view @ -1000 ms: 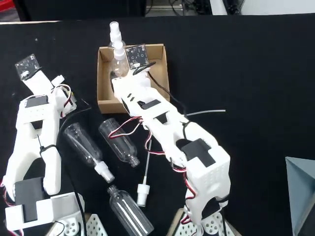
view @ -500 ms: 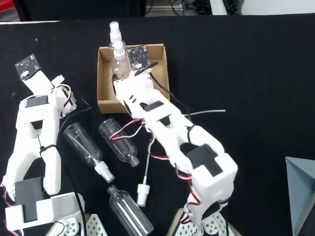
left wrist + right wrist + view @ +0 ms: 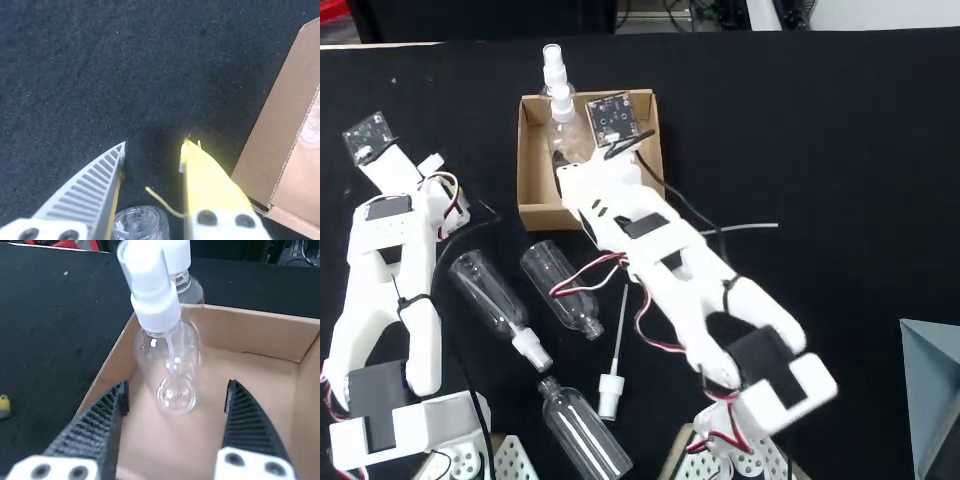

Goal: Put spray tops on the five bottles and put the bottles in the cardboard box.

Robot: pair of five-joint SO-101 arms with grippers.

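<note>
Right hand (image 3: 177,385): part open, slid a bit sideways, holding nothing
Clear plastic bottle with white spray top (image 3: 167,360): standing free in brown cardboard box (image 3: 260,340)
Left hand (image 3: 153,144): open
Means: next bottle's turn

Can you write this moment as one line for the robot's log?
right claw: open, over box | bottle: top on, upright in box | left claw: open, beside box

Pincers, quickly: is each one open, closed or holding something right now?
Left pincer: open, holding nothing.
Right pincer: open above the cardboard box, gripping nothing.
</note>
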